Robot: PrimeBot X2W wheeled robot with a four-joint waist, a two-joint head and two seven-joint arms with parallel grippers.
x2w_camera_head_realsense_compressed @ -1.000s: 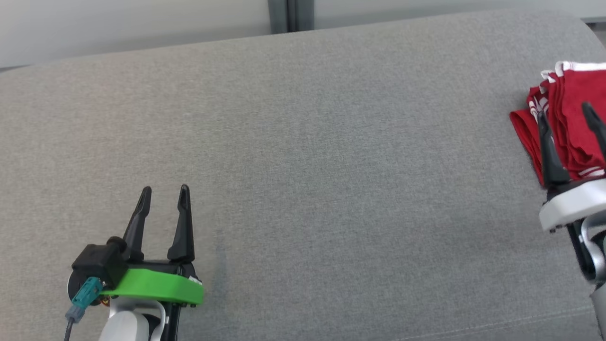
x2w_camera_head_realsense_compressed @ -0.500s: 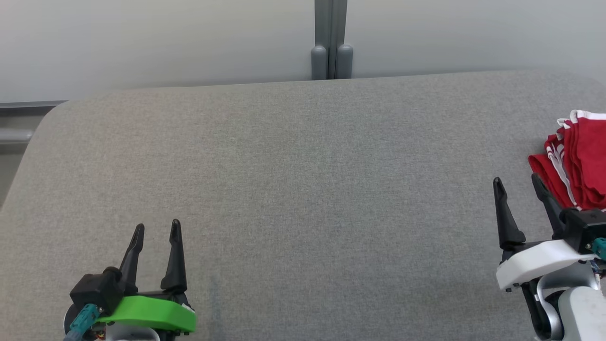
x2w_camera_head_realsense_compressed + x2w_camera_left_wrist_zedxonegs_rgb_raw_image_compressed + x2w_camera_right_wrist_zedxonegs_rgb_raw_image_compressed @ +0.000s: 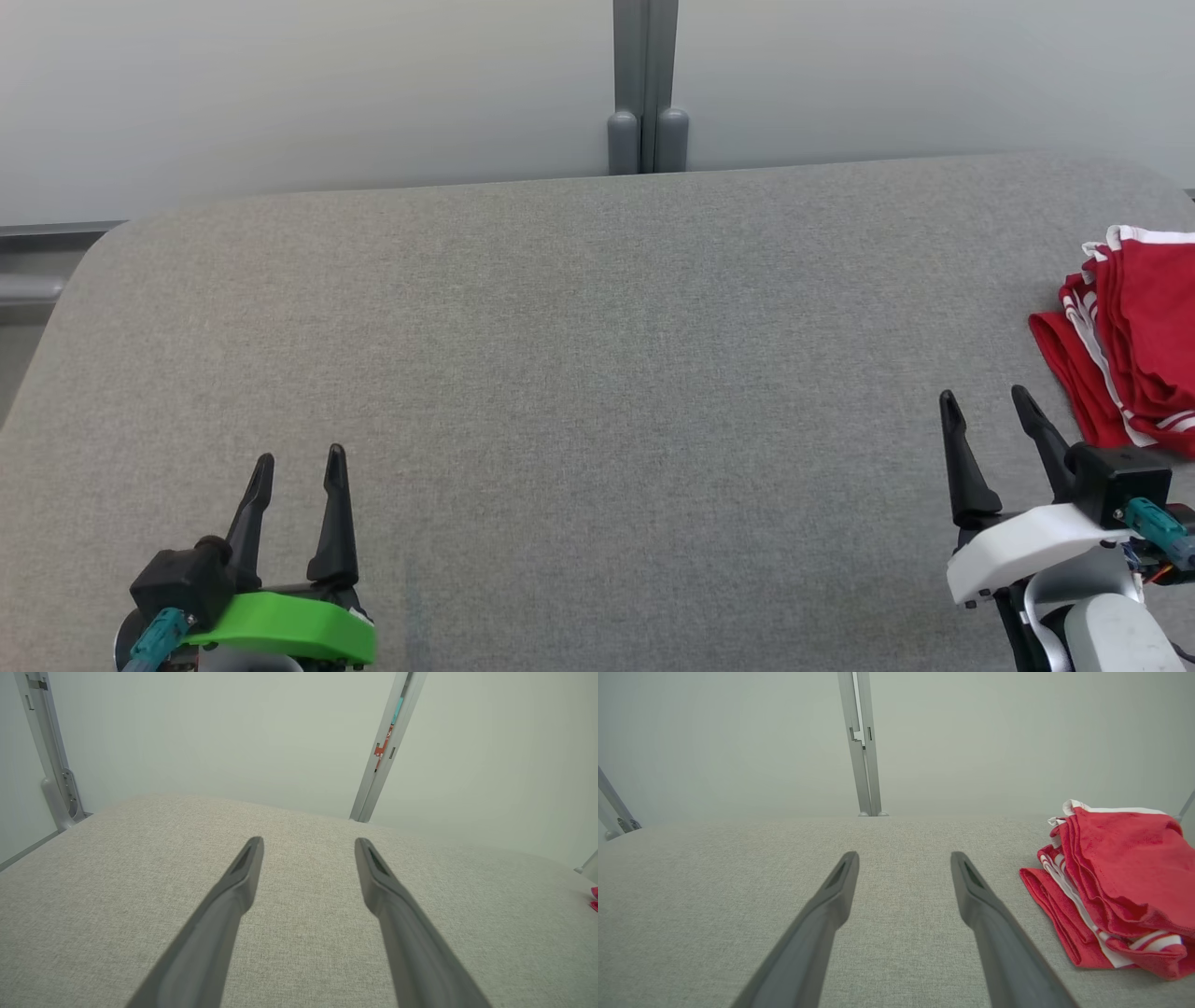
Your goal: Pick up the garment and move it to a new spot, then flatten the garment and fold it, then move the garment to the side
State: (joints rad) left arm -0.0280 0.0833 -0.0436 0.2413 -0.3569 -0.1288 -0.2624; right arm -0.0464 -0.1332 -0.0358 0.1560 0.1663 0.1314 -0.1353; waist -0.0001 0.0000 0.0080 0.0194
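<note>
Wall: a pale wall [image 3: 280,93] runs behind everything, across the top of the head view.
Table: the table [image 3: 597,373] has a grey woven fabric cover and rounded far corners. Its middle is bare.
Garment: the garment [image 3: 1144,317] is red with white stripes and lies in a rough, layered fold on the far right of the table. The head view's right edge cuts it off. In the right wrist view its folded edges fan toward the tool side, and one flat layer sticks out beneath the rest.
Right tool: the right tool [image 3: 983,396] is at the lower right on a white mount [image 3: 1018,551]. Its two dark fingers are spread apart with nothing between them. It is near the garment's near-left corner and not touching it, with the garment off to its right.
Left tool: the left tool [image 3: 299,455] is at the lower left on a green mount [image 3: 280,627]. Its fingers are likewise apart and empty, pointing across bare fabric. It is well apart from the garment.
Post: a grey post [image 3: 642,84] stands upright against the wall, behind the middle of the table's far edge.
</note>
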